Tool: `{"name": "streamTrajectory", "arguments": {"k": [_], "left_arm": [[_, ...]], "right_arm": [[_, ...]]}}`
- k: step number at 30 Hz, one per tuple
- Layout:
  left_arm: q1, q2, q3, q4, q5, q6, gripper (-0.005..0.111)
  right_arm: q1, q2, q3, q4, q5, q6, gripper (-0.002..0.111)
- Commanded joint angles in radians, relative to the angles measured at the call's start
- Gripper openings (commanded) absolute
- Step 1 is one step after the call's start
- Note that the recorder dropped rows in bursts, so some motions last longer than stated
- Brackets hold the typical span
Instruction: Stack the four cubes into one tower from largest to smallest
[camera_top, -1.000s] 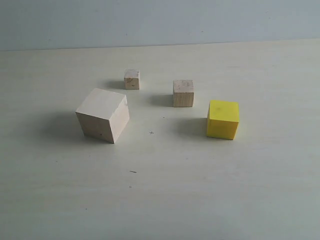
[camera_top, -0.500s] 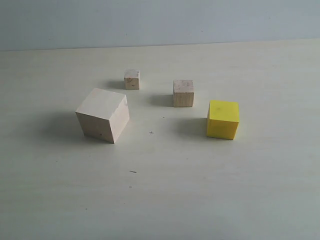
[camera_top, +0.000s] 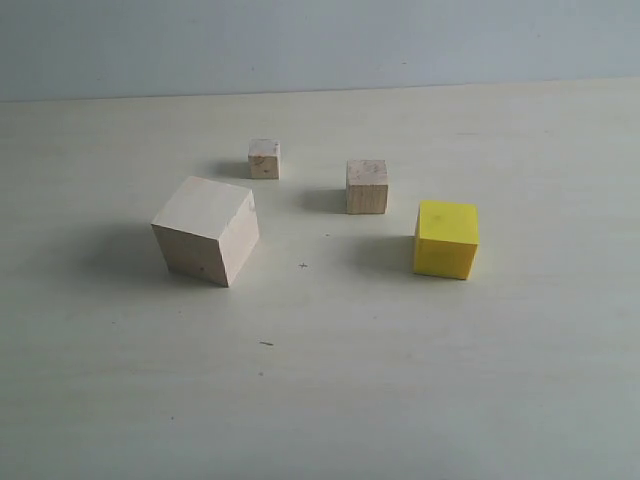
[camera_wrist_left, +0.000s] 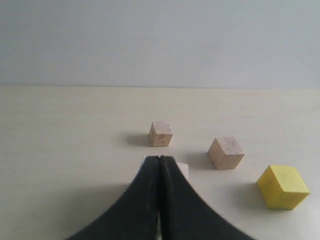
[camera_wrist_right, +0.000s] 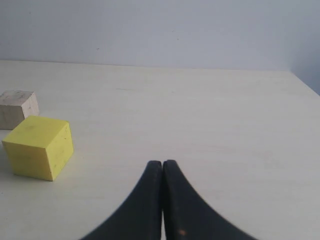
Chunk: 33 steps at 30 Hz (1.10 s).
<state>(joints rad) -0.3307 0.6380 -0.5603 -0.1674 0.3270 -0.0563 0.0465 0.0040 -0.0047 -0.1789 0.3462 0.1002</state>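
While the left gripper (camera_wrist_left: 159, 160) and right gripper (camera_wrist_right: 162, 164) are both pinched fully closed on nothing, nothing's stacked yet on the pale table (camera_top: 400, 400): large pale bare-wood cube (camera_top: 205, 230) nearest, on the left; bright yellow cube (camera_top: 446, 238) on the right; small bare-wood cube (camera_top: 367, 186) behind; tiny bare-wood cube (camera_top: 264, 158) farthest.

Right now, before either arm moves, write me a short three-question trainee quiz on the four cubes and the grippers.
1. True or false: the bright yellow cube and the large pale bare-wood cube stand apart, nothing stacked on either.
2. In the exterior view, which lies between the tiny pale wood cube and the yellow cube? A the small pale wood cube; B the large cube; C a gripper.
3. Fill in: the left gripper and the right gripper each have jaws ____.
Key: 1 true; 2 A; 3 shut.
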Motion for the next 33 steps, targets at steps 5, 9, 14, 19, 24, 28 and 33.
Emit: {"name": "streamTrajectory", "arguments": {"k": [5,9,14,19,24,28,33], "left_arm": [[-0.006,0.045,-0.005,-0.076,-0.077,-0.031,0.000],[-0.006,0.193,-0.005,-0.114,-0.101,-0.029,0.000],[-0.006,0.420,-0.078,-0.124,-0.065,-0.027,0.000],[-0.006,0.615,-0.226,-0.120,0.001,0.027,0.017],[-0.006,0.793,-0.365,-0.105,0.093,0.027,0.012],[-0.006,0.874,-0.427,-0.105,0.149,0.027,0.007],[-0.006,0.960,-0.476,-0.105,0.162,0.027,0.023]], "right_arm": [[0.100,-0.004,0.005,-0.005,-0.004,-0.003,0.000],[0.117,-0.004,0.005,-0.005,-0.004,-0.003,0.000],[0.117,-0.004,0.005,-0.005,-0.004,-0.003,0.000],[0.117,-0.004,0.005,-0.005,-0.004,-0.003,0.000],[0.117,-0.004,0.005,-0.005,-0.052,-0.003,0.000],[0.117,-0.004,0.005,-0.010,-0.097,-0.005,0.000],[0.117,-0.004,0.005,-0.019,-0.097,-0.005,0.000]]}}
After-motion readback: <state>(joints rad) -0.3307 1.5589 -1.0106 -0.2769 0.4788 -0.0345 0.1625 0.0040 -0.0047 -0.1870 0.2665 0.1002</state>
